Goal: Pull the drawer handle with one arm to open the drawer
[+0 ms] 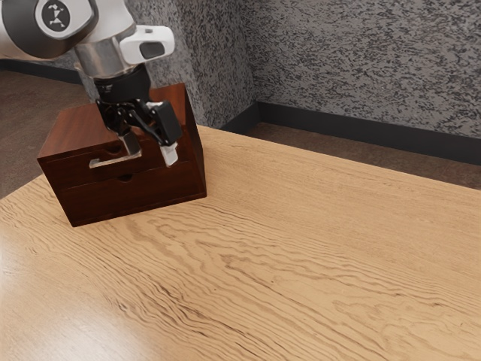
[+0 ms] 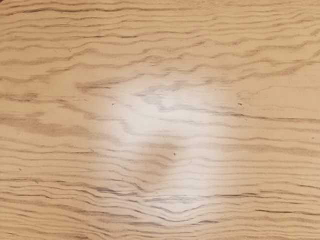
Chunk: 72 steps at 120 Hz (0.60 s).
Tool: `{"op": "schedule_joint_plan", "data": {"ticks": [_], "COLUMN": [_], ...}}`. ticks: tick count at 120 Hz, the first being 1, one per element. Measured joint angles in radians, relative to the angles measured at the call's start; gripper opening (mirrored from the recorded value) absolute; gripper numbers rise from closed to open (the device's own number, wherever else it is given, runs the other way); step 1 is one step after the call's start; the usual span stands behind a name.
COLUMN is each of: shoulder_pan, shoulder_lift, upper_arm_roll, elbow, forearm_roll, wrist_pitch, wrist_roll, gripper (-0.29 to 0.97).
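Note:
A dark wooden drawer box [image 1: 124, 162] stands on the table at the exterior view's left. A pale grey bar handle [image 1: 113, 159] runs across its upper front. The drawer front looks flush with the box. My black gripper [image 1: 150, 149] hangs in front of the box's upper front, just to the right of the handle, tilted. It is open: one finger [image 1: 132, 143] sits at the handle's right end and the other finger [image 1: 170, 154] stands well apart toward the box's right corner. Nothing is held between them.
The light wooden table [image 1: 301, 256] stretches wide toward the exterior view's right and front; the wrist view shows its grain [image 2: 160, 125] with a bright glare patch. A speckled grey wall [image 1: 361, 53] and dark baseboard stand behind the table.

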Motion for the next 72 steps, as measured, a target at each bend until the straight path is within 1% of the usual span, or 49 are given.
{"op": "schedule_joint_plan", "data": {"ticks": [12, 28, 72], "shoulder_pan": [0.042, 0.105, 0.287], "shoulder_lift": [0.0, 0.0, 0.0], "upper_arm_roll": [0.0, 0.0, 0.003], "elbow": [0.0, 0.0, -0.002], "forearm_roll": [0.0, 0.0, -0.007], "wrist_pitch": [0.065, 0.114, 0.157], "wrist_roll": [0.007, 0.016, 0.031], "gripper": [0.66, 0.66, 0.66]}}
